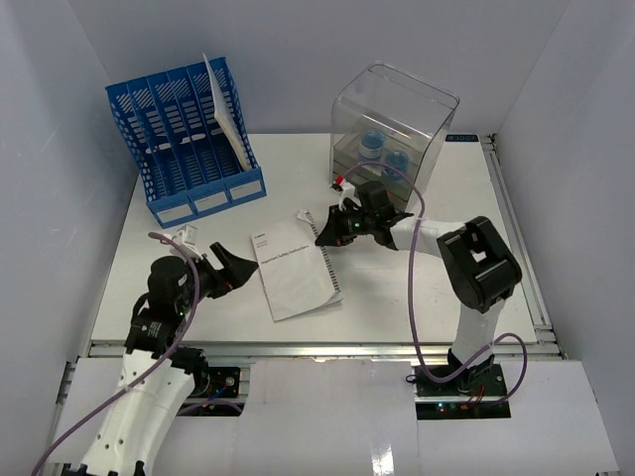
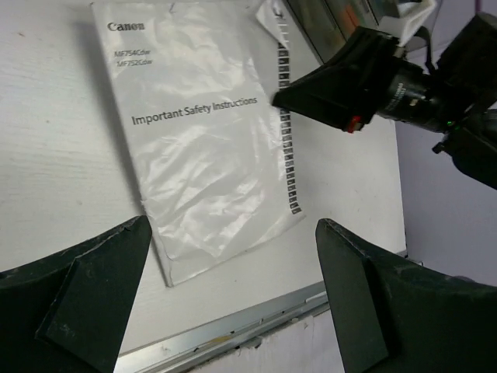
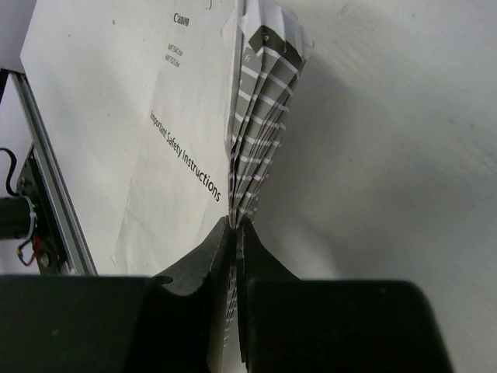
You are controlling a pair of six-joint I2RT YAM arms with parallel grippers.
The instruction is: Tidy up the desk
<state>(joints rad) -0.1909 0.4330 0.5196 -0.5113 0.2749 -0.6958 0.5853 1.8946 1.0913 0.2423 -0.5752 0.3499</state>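
Observation:
A white Canon "Important Safety Instructions" booklet (image 1: 293, 270) lies on the white desk (image 1: 446, 288), near its middle. My right gripper (image 1: 323, 238) is shut on the booklet's far right edge, where the grey-tabbed pages fan out. In the right wrist view the gripper (image 3: 235, 225) pinches those pages (image 3: 264, 116) beside the cover (image 3: 155, 140). My left gripper (image 1: 236, 272) is open and empty, high over the desk just left of the booklet. In the left wrist view the gripper (image 2: 233, 225) frames the booklet's near corner (image 2: 202, 155), with the right gripper (image 2: 281, 99) at the far edge.
A blue slotted file rack (image 1: 189, 149) with a white booklet (image 1: 223, 109) in it stands at the back left. A clear plastic drawer box (image 1: 392, 124) holding blue items stands at the back, just behind my right gripper. The aluminium rail (image 1: 317, 347) runs along the desk's front edge.

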